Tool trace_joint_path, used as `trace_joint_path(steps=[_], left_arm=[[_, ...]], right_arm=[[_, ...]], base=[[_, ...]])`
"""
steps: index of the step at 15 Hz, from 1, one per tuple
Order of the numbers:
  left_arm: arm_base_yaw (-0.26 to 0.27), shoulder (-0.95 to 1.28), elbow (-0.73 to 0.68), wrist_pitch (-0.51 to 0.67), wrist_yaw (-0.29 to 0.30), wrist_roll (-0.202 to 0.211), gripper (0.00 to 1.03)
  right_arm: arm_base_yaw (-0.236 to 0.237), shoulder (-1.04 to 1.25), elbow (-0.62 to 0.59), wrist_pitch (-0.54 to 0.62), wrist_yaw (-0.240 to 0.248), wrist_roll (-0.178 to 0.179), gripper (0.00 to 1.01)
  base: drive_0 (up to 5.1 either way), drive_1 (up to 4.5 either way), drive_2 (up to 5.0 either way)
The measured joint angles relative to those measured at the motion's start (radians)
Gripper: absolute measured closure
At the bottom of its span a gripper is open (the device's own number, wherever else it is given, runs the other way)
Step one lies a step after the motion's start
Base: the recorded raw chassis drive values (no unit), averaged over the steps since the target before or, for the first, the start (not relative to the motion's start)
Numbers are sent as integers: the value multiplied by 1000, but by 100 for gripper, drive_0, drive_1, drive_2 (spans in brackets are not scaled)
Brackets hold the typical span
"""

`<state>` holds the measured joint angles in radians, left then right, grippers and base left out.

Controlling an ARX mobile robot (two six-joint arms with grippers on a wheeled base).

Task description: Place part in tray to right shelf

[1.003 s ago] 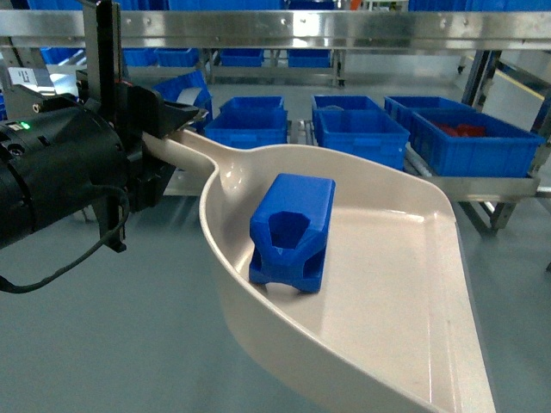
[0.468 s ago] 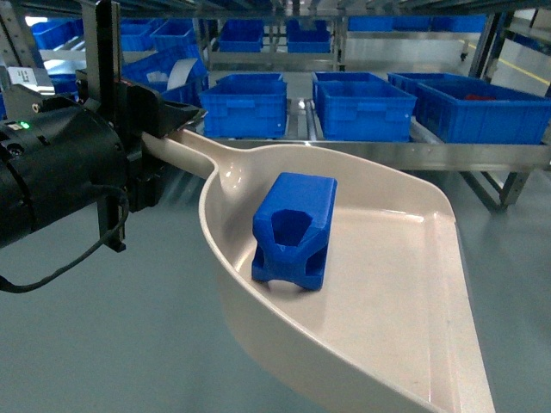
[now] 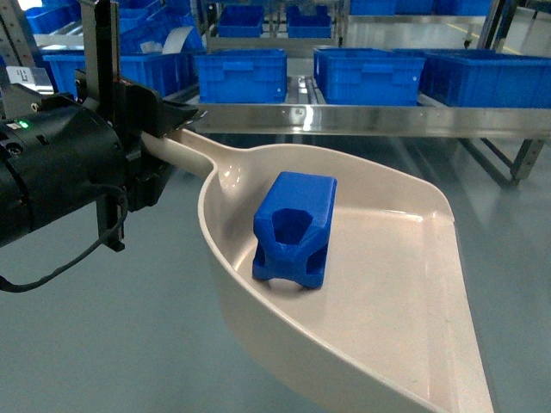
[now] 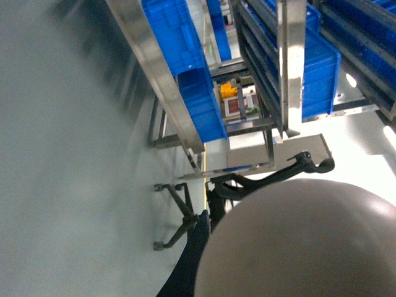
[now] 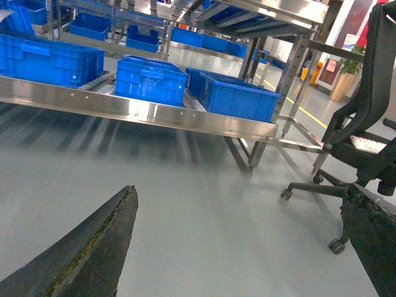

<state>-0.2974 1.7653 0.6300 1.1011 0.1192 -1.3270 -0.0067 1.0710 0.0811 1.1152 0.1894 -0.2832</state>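
Steel right shelf [image 3: 362, 120] with blue crates [image 3: 241, 75] on its roller tracks, above grey floor [image 3: 103, 327].

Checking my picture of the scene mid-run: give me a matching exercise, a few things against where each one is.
Things:
1. part
2. tray handle
3. blue crates
4. office chair

Places:
A. on the right shelf
B. held in the left claw
C. lying in the tray
D. on the floor past the shelf's end

Pairs: 1-C, 2-B, 3-A, 4-D
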Motion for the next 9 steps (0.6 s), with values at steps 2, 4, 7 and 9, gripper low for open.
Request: trace_joint_path(steps=[2,4,7,9], left_arm=[[0,0,0,-2,0,0,91],[0,0,0,0,0,0,91],[0,0,0,-5,0,0,91],[0,0,0,-2,0,0,91]], right_arm=[[0,0,0,0,0,0,3],[0,0,0,0,0,0,3],[0,0,0,-3,0,-1,3],[0,0,0,-1,0,-1,3]], base=[[0,0,0],[0,0,0],[0,0,0],[0,0,0]])
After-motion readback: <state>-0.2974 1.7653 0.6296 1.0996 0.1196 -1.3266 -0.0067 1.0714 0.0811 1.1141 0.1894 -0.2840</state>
